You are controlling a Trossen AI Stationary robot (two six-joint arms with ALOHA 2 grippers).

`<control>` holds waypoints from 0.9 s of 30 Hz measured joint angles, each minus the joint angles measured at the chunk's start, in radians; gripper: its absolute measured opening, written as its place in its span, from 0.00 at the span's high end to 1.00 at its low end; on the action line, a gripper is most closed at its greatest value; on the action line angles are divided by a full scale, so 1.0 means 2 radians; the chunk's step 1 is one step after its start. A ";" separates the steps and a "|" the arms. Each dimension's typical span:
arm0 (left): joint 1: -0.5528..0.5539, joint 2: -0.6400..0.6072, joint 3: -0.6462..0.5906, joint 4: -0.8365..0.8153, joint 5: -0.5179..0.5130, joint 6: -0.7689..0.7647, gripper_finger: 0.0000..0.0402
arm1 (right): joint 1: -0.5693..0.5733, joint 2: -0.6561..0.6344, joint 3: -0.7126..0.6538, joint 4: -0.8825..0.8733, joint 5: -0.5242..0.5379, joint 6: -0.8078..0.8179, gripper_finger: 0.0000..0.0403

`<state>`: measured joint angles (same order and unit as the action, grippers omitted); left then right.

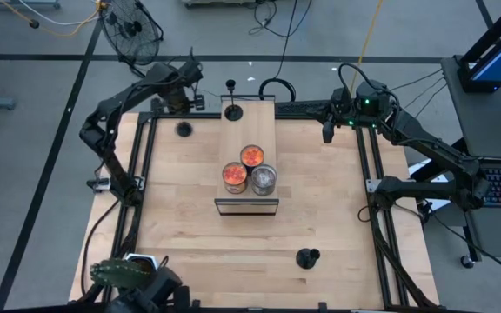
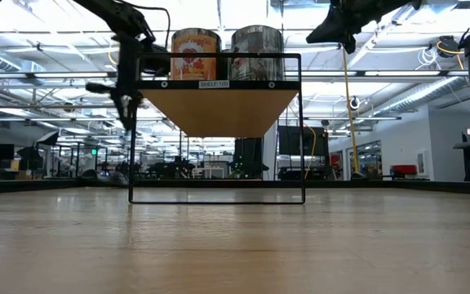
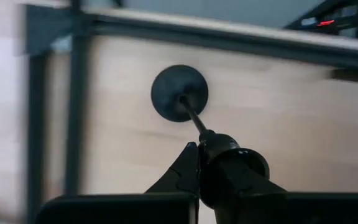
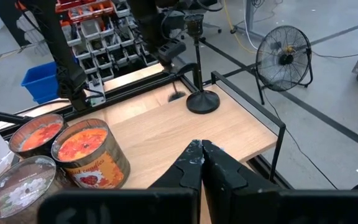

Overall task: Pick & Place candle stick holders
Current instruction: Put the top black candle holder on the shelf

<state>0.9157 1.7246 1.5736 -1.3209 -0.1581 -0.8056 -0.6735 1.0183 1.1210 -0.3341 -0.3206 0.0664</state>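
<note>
Left jaws (image 3: 199, 163) are clamped on the stem tip of a candle holder (image 3: 179, 93) w/ its disc base hanging below the jaws, over the bench (image 3: 278, 118). Probably gripped up top so the base lands flat. Right jaws (image 4: 202, 155) are shut, empty, hovering beside the shelf (image 4: 166, 130) and its jars (image 4: 89, 158); another holder (image 4: 202, 99) stands just ahead.

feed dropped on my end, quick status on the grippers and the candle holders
Left gripper shut on a candle stick holder at the table's far left corner. Right gripper shut, empty, beside the shelf. One holder on shelf, another on table. Nothing blocking.
</note>
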 joint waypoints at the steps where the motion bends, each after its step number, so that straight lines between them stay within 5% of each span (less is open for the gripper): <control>1: 0.001 -0.005 0.000 -0.007 -0.003 0.000 0.97 | 0.000 0.000 0.000 0.000 0.000 0.000 1.00; 11: -0.004 -0.072 0.002 -0.041 0.011 -0.003 0.97 | 0.000 0.000 0.000 0.003 -0.014 -0.024 1.00; 27: -0.055 -0.234 0.004 -0.097 0.126 0.012 0.97 | 0.078 0.043 0.000 0.133 -0.077 -0.129 1.00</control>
<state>0.8048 1.2569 1.5806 -1.5148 0.0946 -0.7813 -0.5172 1.1043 1.1210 -0.0687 -0.4755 -0.1907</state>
